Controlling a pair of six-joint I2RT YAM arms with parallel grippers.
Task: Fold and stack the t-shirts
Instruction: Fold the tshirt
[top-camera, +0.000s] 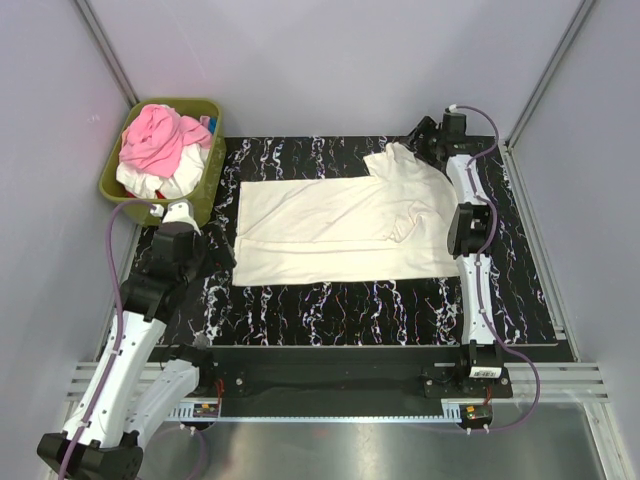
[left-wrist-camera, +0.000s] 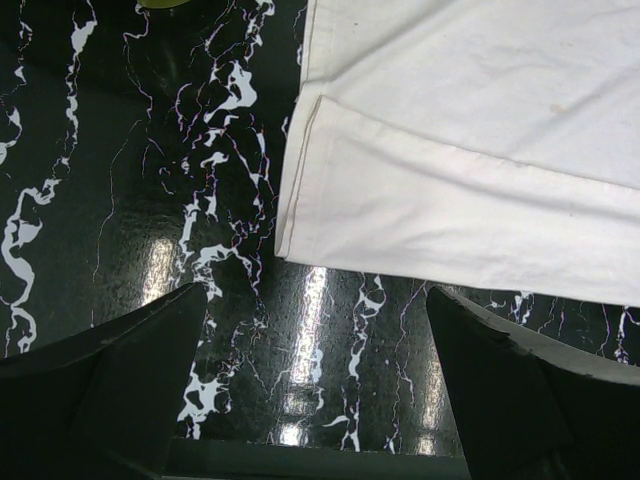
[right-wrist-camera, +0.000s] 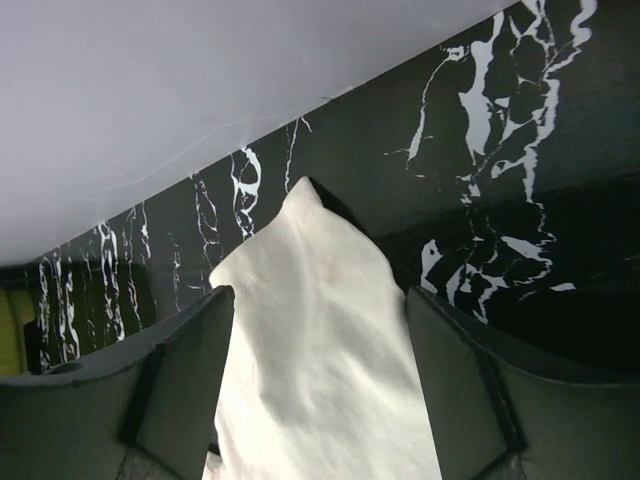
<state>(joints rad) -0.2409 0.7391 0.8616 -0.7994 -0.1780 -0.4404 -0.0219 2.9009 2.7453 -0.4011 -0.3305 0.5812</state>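
Note:
A cream t-shirt (top-camera: 330, 225) lies spread flat across the black marbled table (top-camera: 300, 310), and its long near edge is folded over. My left gripper (top-camera: 220, 262) is open just off the shirt's near-left corner (left-wrist-camera: 292, 245), with only bare table between its fingers (left-wrist-camera: 150, 350). My right gripper (top-camera: 422, 140) is at the far right, over the shirt's upper sleeve (top-camera: 398, 160). In the right wrist view the sleeve (right-wrist-camera: 320, 340) lies between the two wide-apart fingers (right-wrist-camera: 190, 360), which do not pinch it. A pink t-shirt (top-camera: 155, 140) and a white one (top-camera: 170, 183) are heaped in the basket.
The olive-green basket (top-camera: 210, 190) stands at the far left corner, just beyond my left arm. Pale walls close in the back and both sides. The metal rail with the arm bases (top-camera: 330, 385) runs along the near edge.

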